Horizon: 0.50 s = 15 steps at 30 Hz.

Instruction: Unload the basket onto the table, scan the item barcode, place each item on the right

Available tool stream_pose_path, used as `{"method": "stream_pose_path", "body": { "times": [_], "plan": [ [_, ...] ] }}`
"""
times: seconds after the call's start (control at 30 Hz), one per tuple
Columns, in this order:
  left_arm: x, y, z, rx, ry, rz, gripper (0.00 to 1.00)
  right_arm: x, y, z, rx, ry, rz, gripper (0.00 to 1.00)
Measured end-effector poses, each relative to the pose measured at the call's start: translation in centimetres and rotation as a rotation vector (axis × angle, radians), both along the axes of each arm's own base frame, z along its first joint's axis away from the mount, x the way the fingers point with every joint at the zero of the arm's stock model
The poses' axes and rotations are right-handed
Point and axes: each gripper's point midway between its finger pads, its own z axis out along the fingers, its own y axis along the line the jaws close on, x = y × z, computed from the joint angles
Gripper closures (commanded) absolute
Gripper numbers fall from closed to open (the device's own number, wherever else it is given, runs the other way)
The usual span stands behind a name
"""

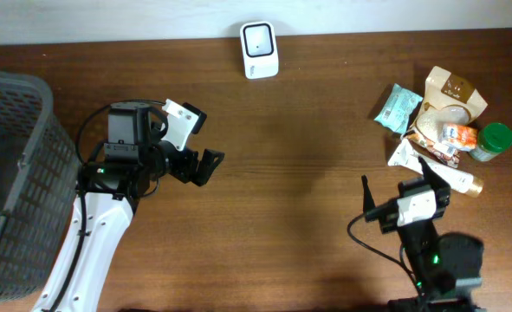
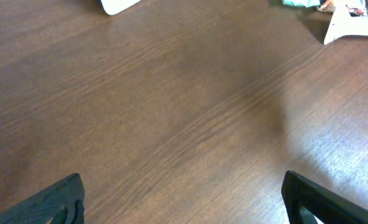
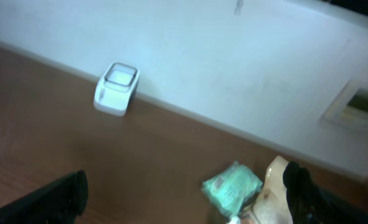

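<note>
1. dark brown wooden table (image 1: 290,217) under a pale wall, grey mesh basket (image 1: 13,173) off at the left edge.
2. left gripper (image 1: 210,139) hangs over bare wood, jaws spread wide, empty; right gripper (image 1: 396,180) gapes too, holding nothing, just beside the pile.
3. the goods lie heaped at the right: teal foil packet (image 1: 398,107), beige paper pouch (image 1: 450,97), green-lidded jar (image 1: 495,141), and a white plastic tube (image 1: 442,173) nearest the right gripper. which one gets scanned, i can't tell.
4. small white box-shaped barcode scanner (image 1: 259,49) stands at the far edge, centre, window up, well apart from the heap.
5. my read: the pick is the step in hand, and the right arm is the obvious one. take an outer piece, tube or packet, grip across its narrow width, lift clear so the neighbours don't drag.
6. then carry it over the scanner, barcode side towards the window; no barcode shows from here, so expect to turn it.
</note>
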Motion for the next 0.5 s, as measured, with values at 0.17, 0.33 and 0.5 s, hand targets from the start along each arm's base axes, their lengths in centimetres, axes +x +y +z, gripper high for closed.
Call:
{"method": "stream_pose_path", "body": {
  "times": [0.17,0.33,0.5],
  "plan": [
    [0.1,0.0,0.0,0.000,-0.002,0.000,0.01,-1.1,0.2,-3.4,-0.010,-0.093,0.012,0.02],
    [0.1,0.0,0.0,0.000,-0.003,0.000,0.01,-0.9,0.7,-5.3,-0.011,-0.070,0.042,0.02],
    [0.1,0.0,0.0,0.000,-0.003,0.000,0.01,-0.9,0.7,-7.2,-0.011,0.007,0.046,0.02]
  ]
}}
